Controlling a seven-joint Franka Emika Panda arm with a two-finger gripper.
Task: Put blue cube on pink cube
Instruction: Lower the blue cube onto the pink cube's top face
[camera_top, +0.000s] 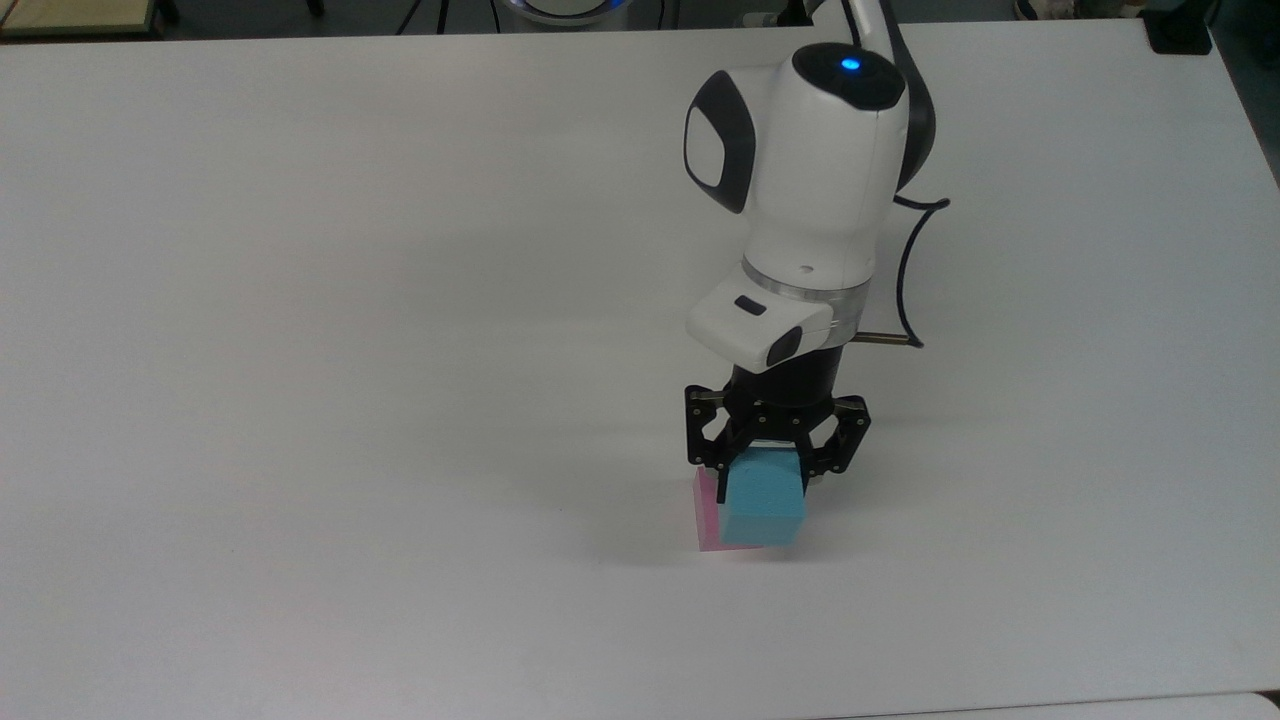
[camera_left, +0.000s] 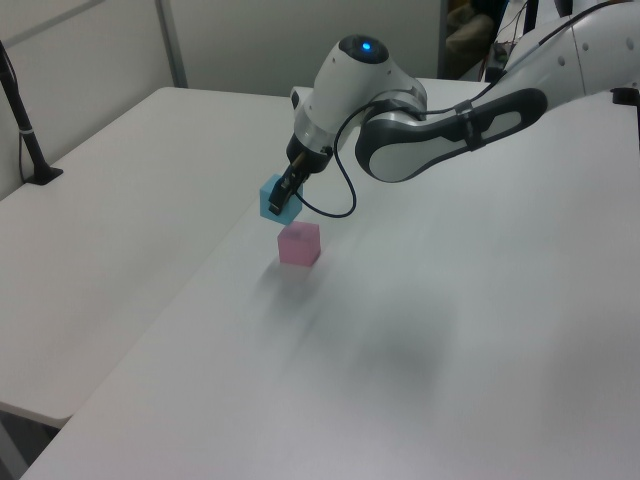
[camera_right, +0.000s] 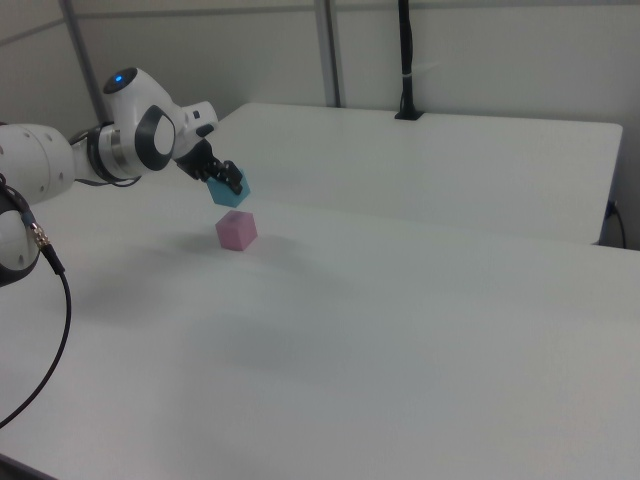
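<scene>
Gripping the blue cube (camera_top: 763, 505) between closed fingers of the end effector (camera_top: 775, 460), held aloft just above the pink cube (camera_left: 299, 244) resting on the white bench (camera_top: 300, 300), not touching.

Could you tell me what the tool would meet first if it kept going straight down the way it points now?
Probably the pink cube: the blue cube held by the tool hangs just above it, slightly off-centre, though the depth is uncertain.
</scene>
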